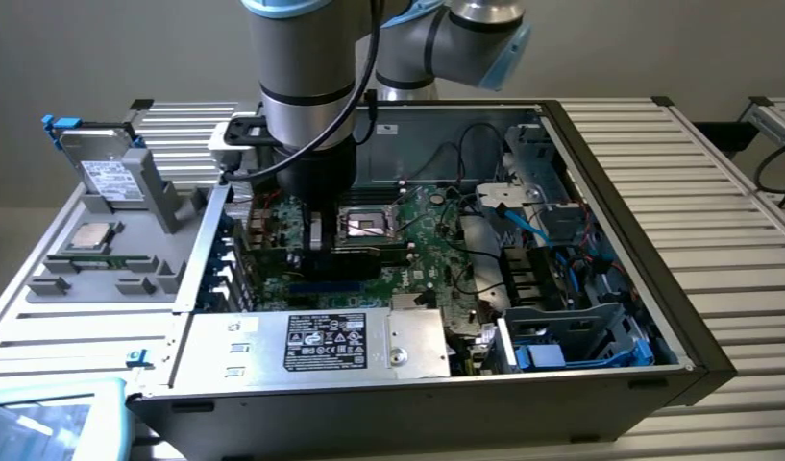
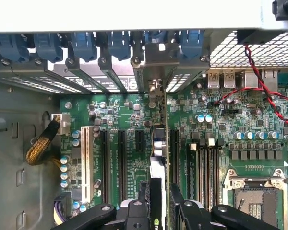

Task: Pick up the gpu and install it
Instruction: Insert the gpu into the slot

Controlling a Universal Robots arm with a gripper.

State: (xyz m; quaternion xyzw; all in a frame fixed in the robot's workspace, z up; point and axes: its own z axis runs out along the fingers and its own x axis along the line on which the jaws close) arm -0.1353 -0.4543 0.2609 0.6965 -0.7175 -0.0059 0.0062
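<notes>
Wrist view: fingers (image 2: 186, 213) pinch gpu (image 2: 156, 191) edge-on, card faces unseen, near end cut off; motherboard (image 2: 230, 120) slot beneath hidden.

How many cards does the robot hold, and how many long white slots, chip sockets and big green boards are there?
gpu in the pincer: 1
long white slot: 1
chip socket: 1
motherboard: 1
Total: 4

No readable text here.
I see a black printed label (image 1: 326, 343) on the silver metal box (image 1: 418, 348) (print too fine).
</notes>
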